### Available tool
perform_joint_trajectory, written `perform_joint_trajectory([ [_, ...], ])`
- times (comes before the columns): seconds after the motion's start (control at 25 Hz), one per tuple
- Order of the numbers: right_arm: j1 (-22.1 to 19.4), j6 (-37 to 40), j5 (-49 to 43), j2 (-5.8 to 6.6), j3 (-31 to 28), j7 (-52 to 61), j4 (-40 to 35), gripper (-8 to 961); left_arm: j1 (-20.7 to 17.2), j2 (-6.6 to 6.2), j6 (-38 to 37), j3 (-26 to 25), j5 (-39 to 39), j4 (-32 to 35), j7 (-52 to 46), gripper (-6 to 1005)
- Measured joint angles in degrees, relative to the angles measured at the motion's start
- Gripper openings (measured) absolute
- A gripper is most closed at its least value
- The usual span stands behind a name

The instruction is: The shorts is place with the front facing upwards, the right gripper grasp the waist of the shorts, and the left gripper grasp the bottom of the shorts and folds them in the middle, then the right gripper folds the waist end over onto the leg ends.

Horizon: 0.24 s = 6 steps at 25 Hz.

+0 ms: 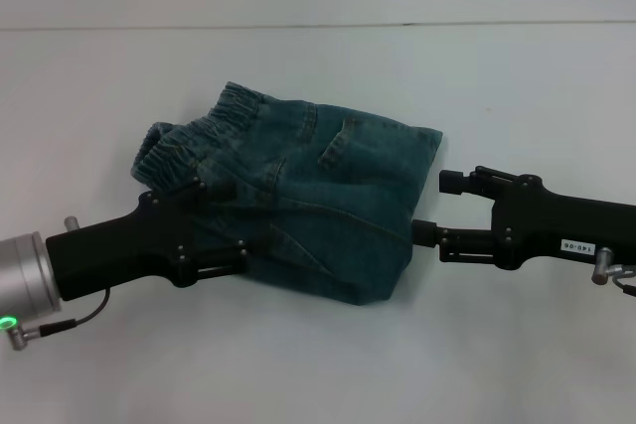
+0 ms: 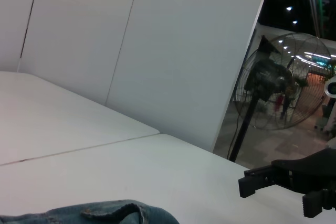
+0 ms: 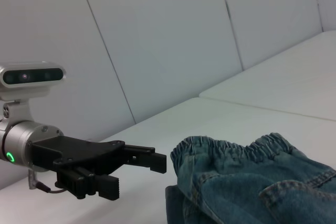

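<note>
**Folded shorts between two low arms**

Left gripper (image 1: 214,230) reaches in from the near left corner, lying low over the left part of the shorts (image 1: 308,215), jaws apart.

On the white table (image 1: 318,76) the shorts lie in a folded bundle, the waist (image 1: 194,136) ruffled at their far left. The right gripper (image 1: 437,208) stretches in level from the right, jaws open, its nearer finger hovering above the bundle's right edge.

Only the left wrist view shows a standing fan (image 2: 270,85) beyond a white wall panel (image 2: 173,51). Only the right wrist view shows the left arm's wrist camera (image 3: 31,75) and both spread left fingers beside the waistband.
</note>
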State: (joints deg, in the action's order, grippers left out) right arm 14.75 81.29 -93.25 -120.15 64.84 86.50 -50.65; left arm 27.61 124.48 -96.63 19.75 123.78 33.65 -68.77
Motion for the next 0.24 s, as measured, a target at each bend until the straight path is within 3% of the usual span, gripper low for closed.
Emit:
perform_joint_trajectory([
  [0.24, -0.28, 0.26, -0.01, 0.05, 0.17, 0.13, 0.03, 950, -0.37, -0.02, -0.07, 0.03, 0.07, 0.02, -0.02, 920],
])
